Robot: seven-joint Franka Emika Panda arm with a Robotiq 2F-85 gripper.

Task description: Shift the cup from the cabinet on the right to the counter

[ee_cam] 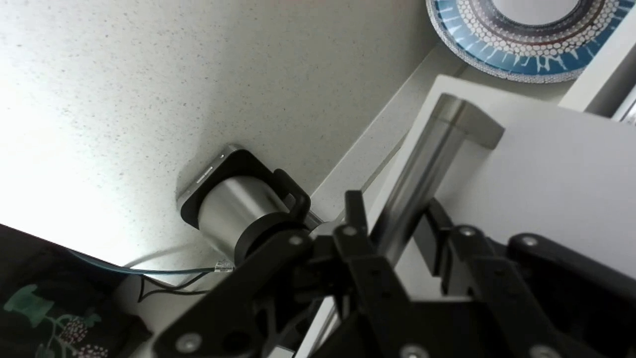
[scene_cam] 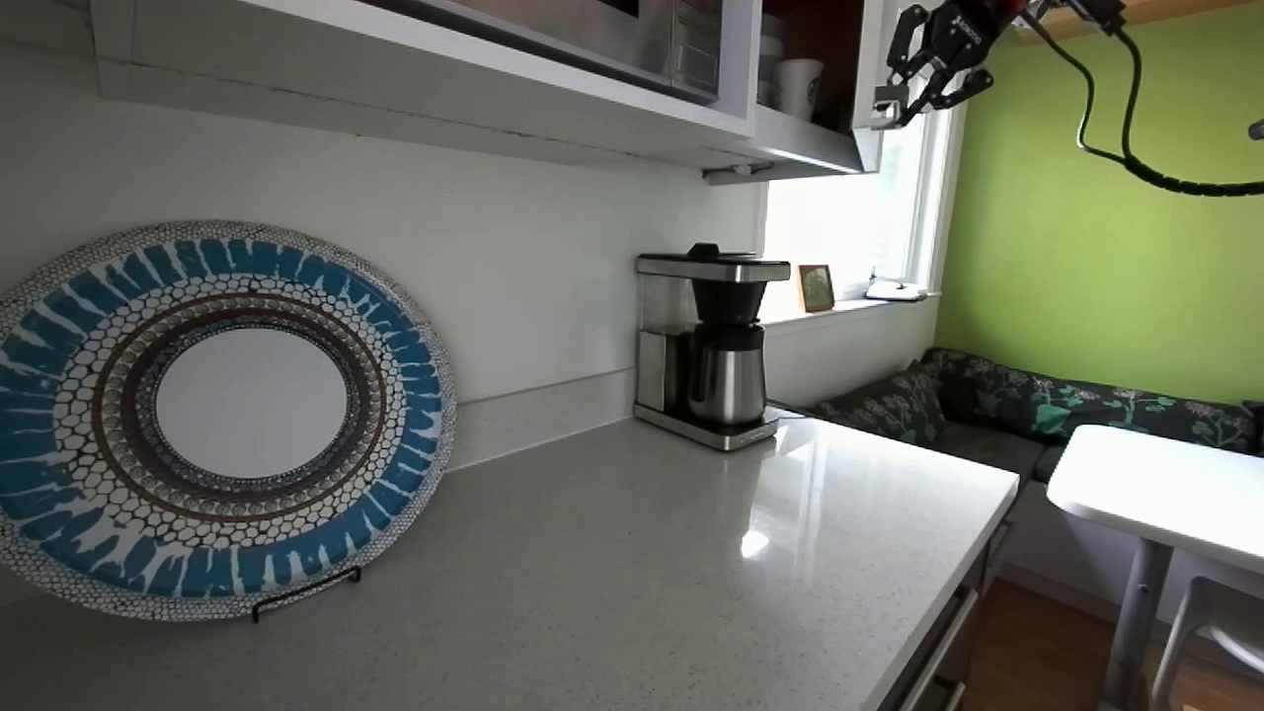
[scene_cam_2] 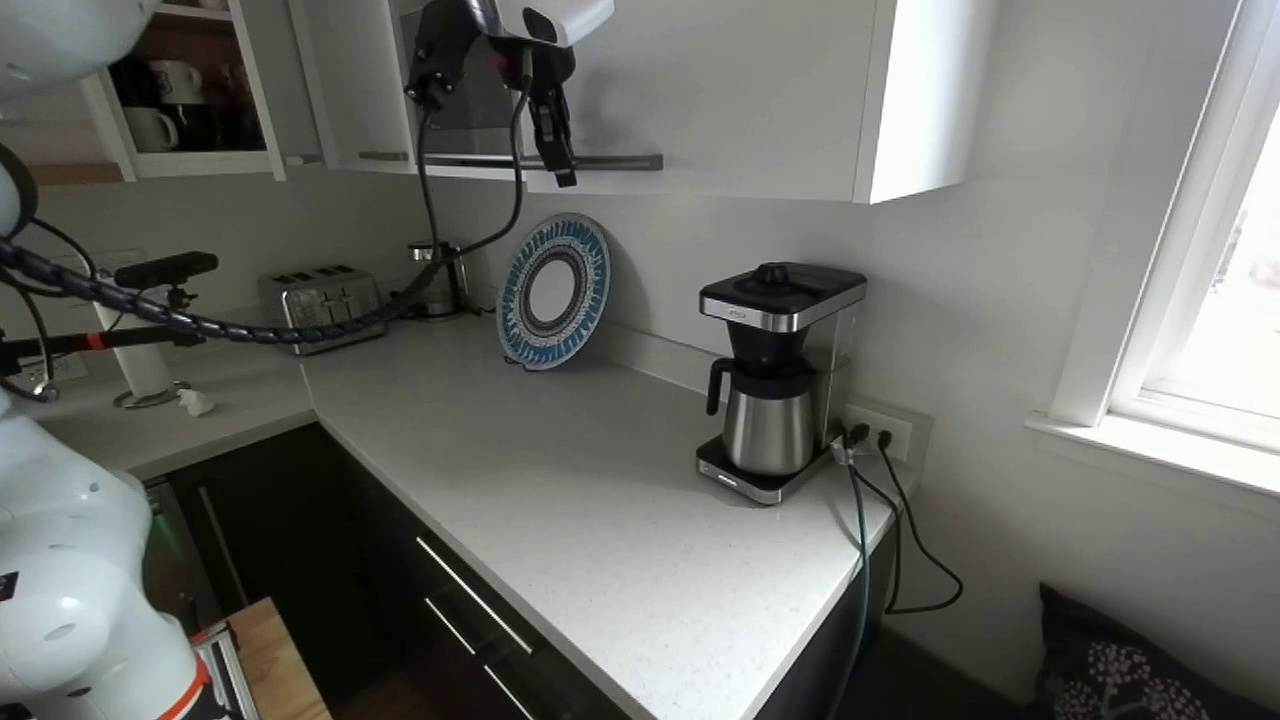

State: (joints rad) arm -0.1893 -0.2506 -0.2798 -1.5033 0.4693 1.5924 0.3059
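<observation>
One cup (scene_cam: pixel 798 89) stood inside the cabinet (scene_cam: pixel 805 138), across the open door (ee_cam: pixel 556 169) from the end effector (ee_cam: pixel 392 219), which clamped the door's handle (ee_cam: pixel 422 169). The cabinet's frame (scene_cam: pixel 741 59) partly hid a pale stack (scene_cam: pixel 772 49); below cabinet level, the tabletop (scene_cam: pixel 592 573) bore one coffee maker (scene_cam: pixel 726 306) and one plate (scene_cam: pixel 247 405).

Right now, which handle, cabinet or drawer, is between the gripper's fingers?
The metal handle on the white upper cabinet: in the wrist view it runs between the fingers of the gripper. The silver drawer handles sit low, below the counter.
</observation>
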